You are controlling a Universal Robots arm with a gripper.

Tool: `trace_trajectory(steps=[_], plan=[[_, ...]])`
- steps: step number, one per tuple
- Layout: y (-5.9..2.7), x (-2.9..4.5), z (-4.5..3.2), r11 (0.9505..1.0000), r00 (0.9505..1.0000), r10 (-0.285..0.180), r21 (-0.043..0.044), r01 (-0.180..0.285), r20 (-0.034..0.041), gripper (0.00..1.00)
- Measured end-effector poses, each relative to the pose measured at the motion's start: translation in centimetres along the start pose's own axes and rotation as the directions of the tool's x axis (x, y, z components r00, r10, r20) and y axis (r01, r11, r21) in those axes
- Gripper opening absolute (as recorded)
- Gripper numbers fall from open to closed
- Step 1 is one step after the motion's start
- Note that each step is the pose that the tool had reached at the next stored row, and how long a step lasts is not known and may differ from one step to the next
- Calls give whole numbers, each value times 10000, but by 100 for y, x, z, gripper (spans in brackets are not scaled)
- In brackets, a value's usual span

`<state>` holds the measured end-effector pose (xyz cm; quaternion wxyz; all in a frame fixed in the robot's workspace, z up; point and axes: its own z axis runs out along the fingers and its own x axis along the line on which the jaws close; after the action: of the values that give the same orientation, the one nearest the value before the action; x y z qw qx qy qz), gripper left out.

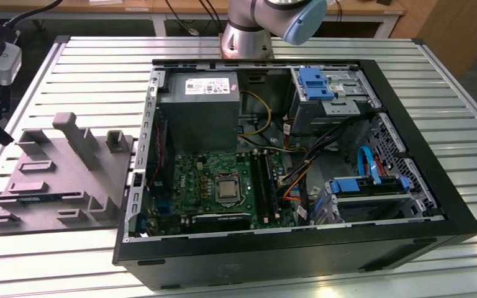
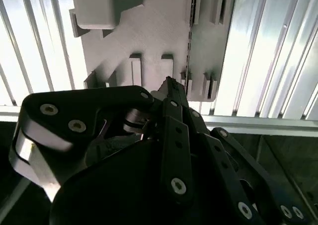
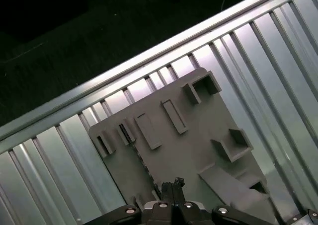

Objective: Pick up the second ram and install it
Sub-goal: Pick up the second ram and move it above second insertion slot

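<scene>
Grey fixture (image 1: 64,161) at the exterior view's left holds the second ram (image 1: 44,197) (1 thin edge in both wrist views). The gripper (image 3: 174,183) hangs over it, pinched closed and empty. The exterior view adds an open computer case (image 1: 305,251).

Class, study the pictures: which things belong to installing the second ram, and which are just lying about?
Belong to the job:
second ram in the grey holder; gripper, shut, by that holder; memory slots on the motherboard.

Just lying about:
power supply; blue drive bracket; slatted table.
</scene>
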<state>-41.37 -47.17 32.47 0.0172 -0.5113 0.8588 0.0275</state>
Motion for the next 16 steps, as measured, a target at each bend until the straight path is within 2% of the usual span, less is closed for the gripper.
trace_trajectory(steps=[4,7,11,16], plan=[[-1,1,15,9974,9974,-718,-52,717,-35,10],[-1,2,28,9919,9919,-1269,-98,1268,-61,10],[-2,3,47,9805,9806,-1956,-183,1954,-106,10],[-2,5,76,9615,9617,-2736,-323,2729,-187,10]])
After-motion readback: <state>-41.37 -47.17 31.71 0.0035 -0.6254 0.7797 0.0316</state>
